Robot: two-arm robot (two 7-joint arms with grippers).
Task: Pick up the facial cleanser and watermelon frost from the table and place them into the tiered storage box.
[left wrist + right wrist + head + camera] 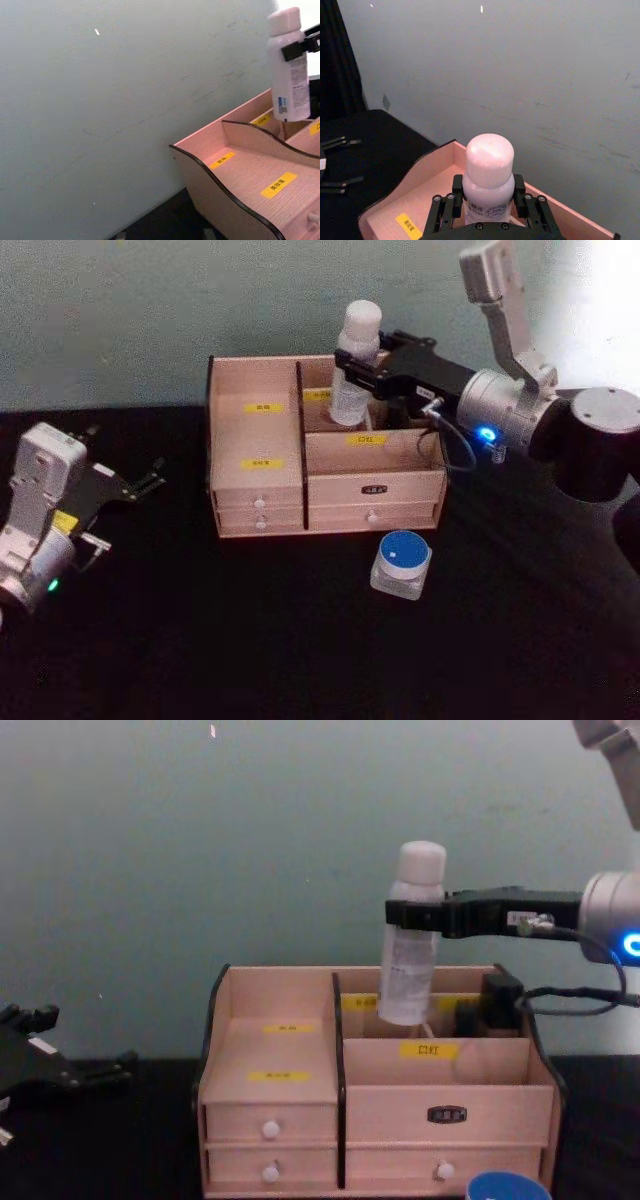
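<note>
Right gripper [356, 368]: clamped on upright bottle [360, 325], its base above the box's [258, 490] rear compartment.
Left gripper [128, 468]: fingers apart, empty.

Bottle [355, 365] above box [340, 502], jar [402, 563] in front

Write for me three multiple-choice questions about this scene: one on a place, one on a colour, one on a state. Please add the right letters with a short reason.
1. Where is the jar with the blue lid?
A. In a drawer.
B. On the table, in front of the box.
C. In a back compartment.

2. What colour are the labels on the box?
A. Yellow.
B. Red.
C. Green.

3. In what state is the right pincer?
A. Open and empty.
B. Resting on the table.
C. Shut on the bottle.

Answers:
1 B, it stands on the dark table before the box.
2 A, the strips show yellow on the wood.
3 C, it clamps the bottle below the cap.
</note>
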